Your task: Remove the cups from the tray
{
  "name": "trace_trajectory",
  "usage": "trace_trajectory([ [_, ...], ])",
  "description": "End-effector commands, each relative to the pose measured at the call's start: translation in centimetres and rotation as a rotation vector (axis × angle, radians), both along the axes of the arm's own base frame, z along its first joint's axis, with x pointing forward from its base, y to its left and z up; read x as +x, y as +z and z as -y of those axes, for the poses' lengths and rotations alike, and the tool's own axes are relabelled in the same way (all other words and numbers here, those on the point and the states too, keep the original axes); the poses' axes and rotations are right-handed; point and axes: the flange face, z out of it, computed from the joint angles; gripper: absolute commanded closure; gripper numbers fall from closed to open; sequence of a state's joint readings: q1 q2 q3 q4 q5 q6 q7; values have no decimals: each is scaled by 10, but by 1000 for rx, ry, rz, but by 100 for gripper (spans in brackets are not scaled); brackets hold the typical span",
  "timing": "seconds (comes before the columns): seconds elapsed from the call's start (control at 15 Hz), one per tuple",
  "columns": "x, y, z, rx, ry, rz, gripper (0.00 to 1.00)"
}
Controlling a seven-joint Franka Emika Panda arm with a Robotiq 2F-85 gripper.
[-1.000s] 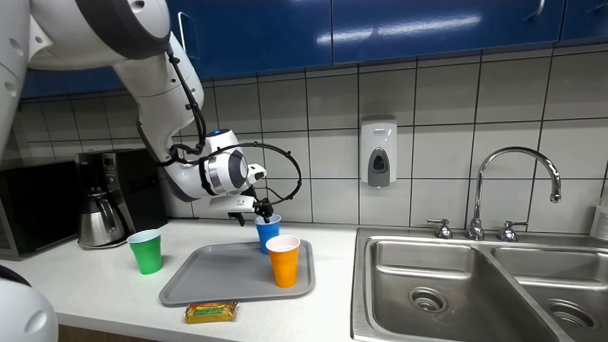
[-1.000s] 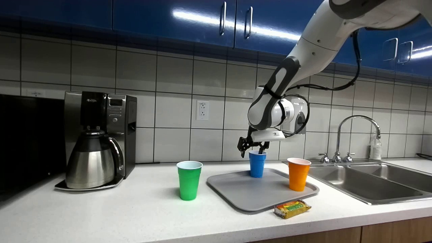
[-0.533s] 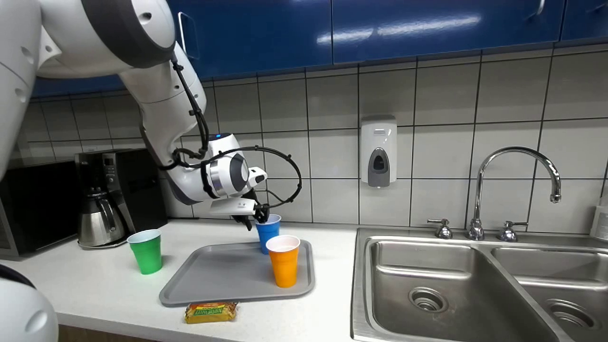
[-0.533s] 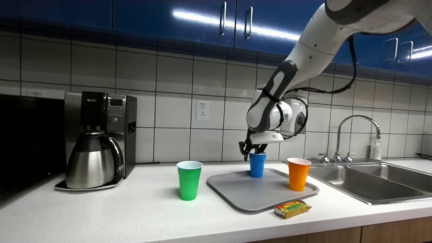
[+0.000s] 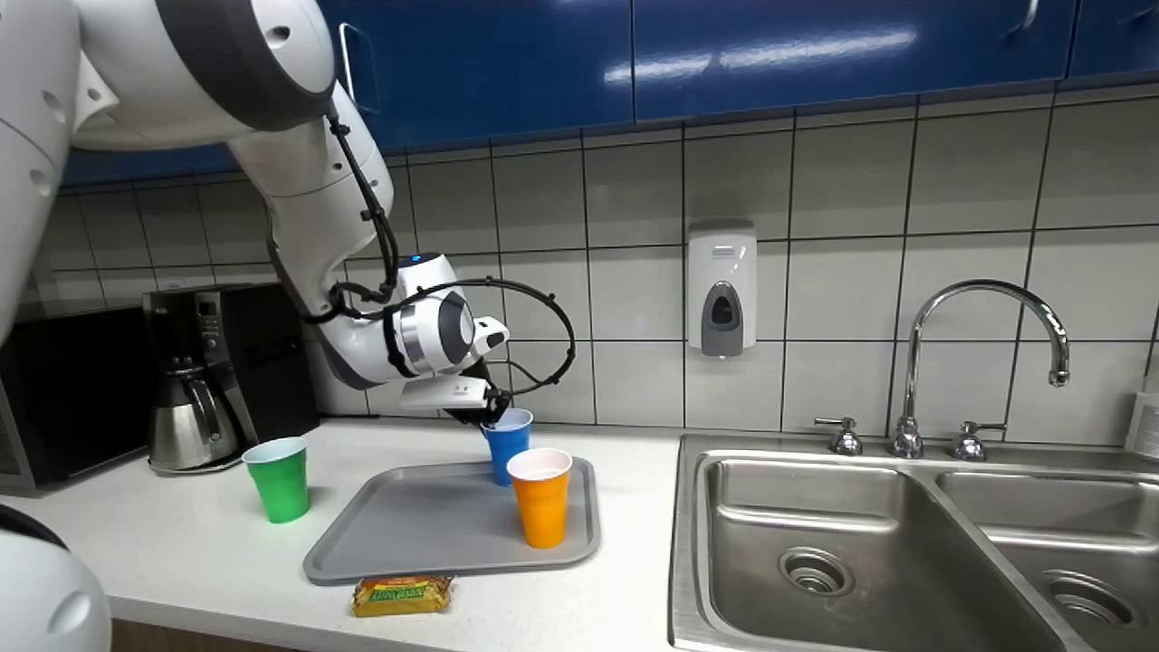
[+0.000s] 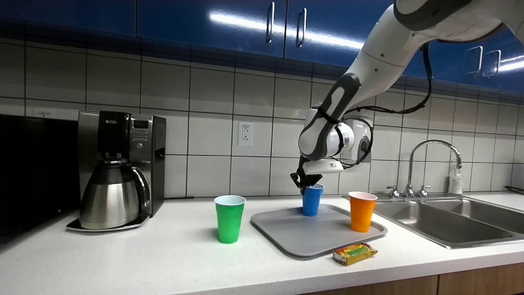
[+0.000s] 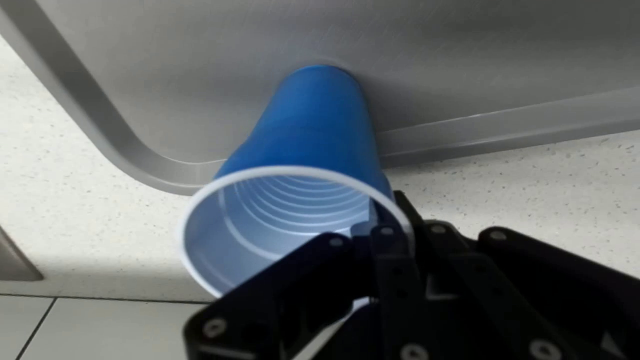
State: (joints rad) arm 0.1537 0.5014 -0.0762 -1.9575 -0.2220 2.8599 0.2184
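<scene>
On the grey tray [image 6: 303, 235]: blue cup [image 7: 320, 125], rim clamped between the fingers [image 7: 392, 250]; orange cup [image 6: 362, 213], upright. Green cup [image 6: 229, 221] stands apart on the table [image 6: 163, 262].

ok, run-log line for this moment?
gripper: shut on blue cup at rim | blue cup: on tray | orange cup: on tray | green cup: on counter

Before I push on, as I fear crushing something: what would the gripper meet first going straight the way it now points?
The blue cup, whose rim the gripper, pointing down, pinches; going on would probably press the cup against the tray beneath, though depth is unclear.
</scene>
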Motion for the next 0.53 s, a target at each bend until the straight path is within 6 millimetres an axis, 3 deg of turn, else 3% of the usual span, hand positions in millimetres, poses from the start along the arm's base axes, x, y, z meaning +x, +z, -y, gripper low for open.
trace_trajectory([
  [0.0,3,6,-1,2,17,10,100],
  [0.47,-1,20,0,2,18,29,99],
])
